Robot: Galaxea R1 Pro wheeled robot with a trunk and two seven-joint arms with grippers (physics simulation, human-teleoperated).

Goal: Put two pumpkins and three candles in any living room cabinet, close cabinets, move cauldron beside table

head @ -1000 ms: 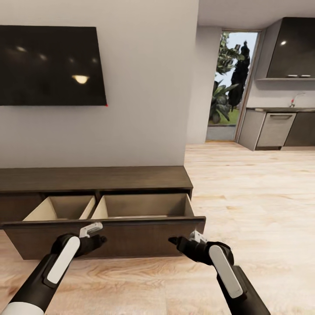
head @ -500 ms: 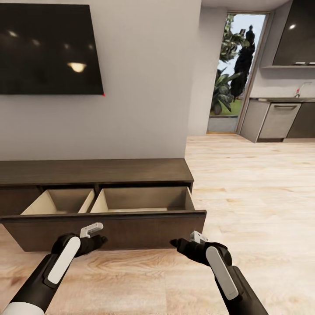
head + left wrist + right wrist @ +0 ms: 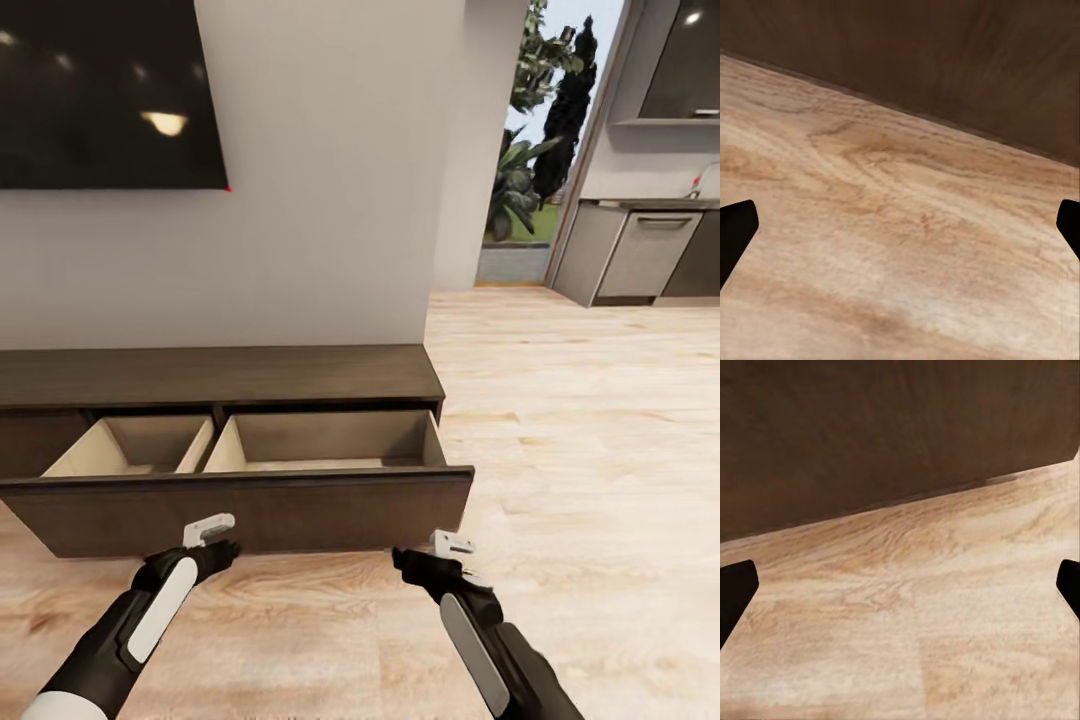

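The long, low dark brown cabinet (image 3: 220,375) stands against the wall with its wide drawer pulled out. Behind the dark drawer front (image 3: 250,515) lie two pale wood compartments (image 3: 140,445), and I see nothing inside them. My left gripper (image 3: 225,550) hangs open just before the drawer front, low over the floor. My right gripper (image 3: 400,558) is open too, near the drawer's right end. In each wrist view the black fingertips (image 3: 735,225) (image 3: 735,589) sit far apart, with floor and dark wood between them. The pumpkins, candles and cauldron are out of view.
A black TV (image 3: 100,90) hangs on the wall above the cabinet. Light wood floor (image 3: 580,420) stretches to the right towards a kitchen with grey units (image 3: 640,250) and a glass door (image 3: 530,150).
The whole picture has shifted, so the camera moved: wall, TV and cabinet sit higher in the view. Both arms reach about as far into the picture as before. The drawer stays open and both grippers stay open.
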